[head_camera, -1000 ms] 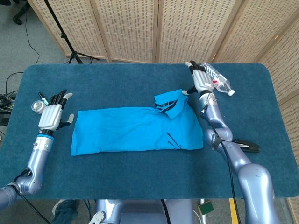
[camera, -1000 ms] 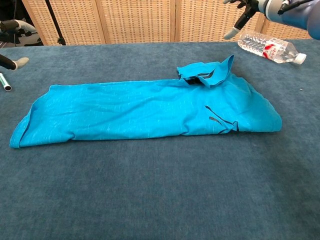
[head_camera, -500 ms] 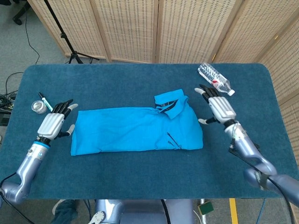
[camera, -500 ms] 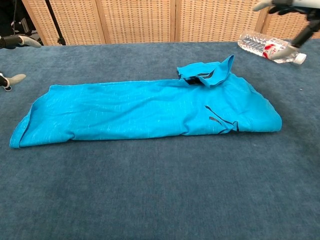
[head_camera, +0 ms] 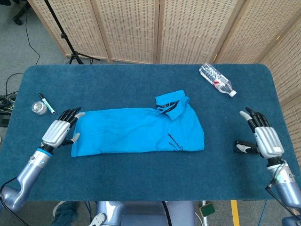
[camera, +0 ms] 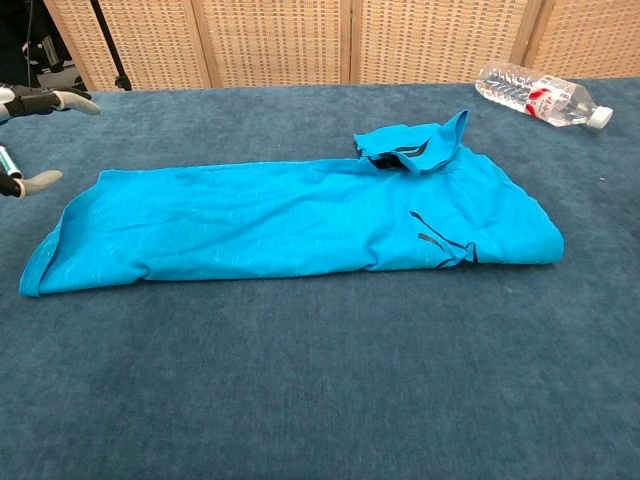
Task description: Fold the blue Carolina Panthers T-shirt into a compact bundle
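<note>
The blue T-shirt lies folded lengthwise into a long strip across the middle of the table, its collar turned up at the right end; the chest view shows the same shirt. My left hand hovers open just off the shirt's left end, fingers spread toward the cloth; only its fingertips show at the left edge of the chest view. Far to the right of the shirt my right hand is open and holds nothing. It does not appear in the chest view.
A clear plastic water bottle lies at the back right of the table, also seen as the bottle in the chest view. A marker and a small round lid sit at the left. Woven screens stand behind.
My right hand has swung from beside the collar out to the right and toward the front edge. My left hand has come closer to the shirt's left end.
</note>
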{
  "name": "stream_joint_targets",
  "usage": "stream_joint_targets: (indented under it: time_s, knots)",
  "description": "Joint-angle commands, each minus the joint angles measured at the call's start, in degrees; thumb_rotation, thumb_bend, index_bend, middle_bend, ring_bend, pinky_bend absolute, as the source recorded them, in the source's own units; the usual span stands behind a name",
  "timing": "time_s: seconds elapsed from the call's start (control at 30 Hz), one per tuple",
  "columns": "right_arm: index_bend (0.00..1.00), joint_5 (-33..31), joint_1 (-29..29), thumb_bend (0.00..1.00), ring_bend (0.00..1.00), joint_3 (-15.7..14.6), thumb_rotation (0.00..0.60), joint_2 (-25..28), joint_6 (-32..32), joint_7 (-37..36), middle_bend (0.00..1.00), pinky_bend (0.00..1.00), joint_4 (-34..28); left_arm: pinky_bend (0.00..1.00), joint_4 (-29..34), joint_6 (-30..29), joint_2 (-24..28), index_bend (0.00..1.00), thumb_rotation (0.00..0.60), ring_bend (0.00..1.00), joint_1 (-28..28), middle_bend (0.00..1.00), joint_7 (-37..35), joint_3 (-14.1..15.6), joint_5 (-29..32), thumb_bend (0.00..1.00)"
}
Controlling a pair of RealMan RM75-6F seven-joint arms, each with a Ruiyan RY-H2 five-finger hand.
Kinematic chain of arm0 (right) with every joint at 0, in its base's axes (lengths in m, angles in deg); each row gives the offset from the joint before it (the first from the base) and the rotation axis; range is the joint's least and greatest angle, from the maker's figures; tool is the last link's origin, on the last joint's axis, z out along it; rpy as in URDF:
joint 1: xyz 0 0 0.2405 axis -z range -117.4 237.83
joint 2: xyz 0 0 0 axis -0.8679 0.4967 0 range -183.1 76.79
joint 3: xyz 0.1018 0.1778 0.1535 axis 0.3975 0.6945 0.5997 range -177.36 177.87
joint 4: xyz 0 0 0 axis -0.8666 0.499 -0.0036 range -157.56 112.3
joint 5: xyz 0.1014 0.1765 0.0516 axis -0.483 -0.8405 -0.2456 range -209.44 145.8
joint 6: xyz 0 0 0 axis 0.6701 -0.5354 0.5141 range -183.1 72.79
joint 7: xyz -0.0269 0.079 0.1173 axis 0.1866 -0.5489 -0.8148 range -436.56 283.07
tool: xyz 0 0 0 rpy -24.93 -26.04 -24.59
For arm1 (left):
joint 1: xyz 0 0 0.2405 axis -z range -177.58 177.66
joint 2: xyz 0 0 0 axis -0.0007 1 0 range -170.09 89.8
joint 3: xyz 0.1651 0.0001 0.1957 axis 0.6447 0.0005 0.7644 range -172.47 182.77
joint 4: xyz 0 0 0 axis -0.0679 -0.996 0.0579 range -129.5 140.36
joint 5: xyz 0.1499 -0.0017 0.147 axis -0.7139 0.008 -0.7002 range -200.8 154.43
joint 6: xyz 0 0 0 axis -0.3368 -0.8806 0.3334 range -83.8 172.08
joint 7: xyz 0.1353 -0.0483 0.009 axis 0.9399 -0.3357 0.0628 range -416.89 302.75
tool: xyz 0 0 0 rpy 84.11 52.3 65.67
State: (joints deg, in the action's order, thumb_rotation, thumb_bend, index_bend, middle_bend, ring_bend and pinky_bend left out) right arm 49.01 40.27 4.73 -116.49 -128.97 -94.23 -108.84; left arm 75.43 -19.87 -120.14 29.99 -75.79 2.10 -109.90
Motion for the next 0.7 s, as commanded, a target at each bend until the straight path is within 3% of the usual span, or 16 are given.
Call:
stream_joint_targets:
  time_s: [0.03, 0.27, 0.7]
  knots:
    - [0.08, 0.71, 2.17, 0.0, 0.0, -0.83, 0.6, 0.5, -2.2, -1.39, 0.0, 0.0, -1.09, 0.0, 0.51, -0.65, 0.13, 0.0, 0.6, 0.0, -0.52, 0.0, 0.36, 0.65, -0.48, 0.45]
    - [0.08, 2.78, 7.67, 0.0, 0.0, -1.92, 0.6, -0.67, -9.59, -1.38, 0.0, 0.0, -3.26, 0.0, 0.43, -2.46, -0.29, 0.0, 0.6, 0.0, -2.97, 0.0, 0.37, 4.32, -2.84, 0.46]
    - [0.08, 7.22, 8.73, 0.0, 0.0, -2.36, 0.6, -0.51, -10.66, -4.15, 0.0, 0.0, -2.71, 0.0, -4.76, -5.72, -1.35, 0.0, 0.6, 0.0, -7.54, 0.0, -4.91, 9.12, -5.46, 0.45]
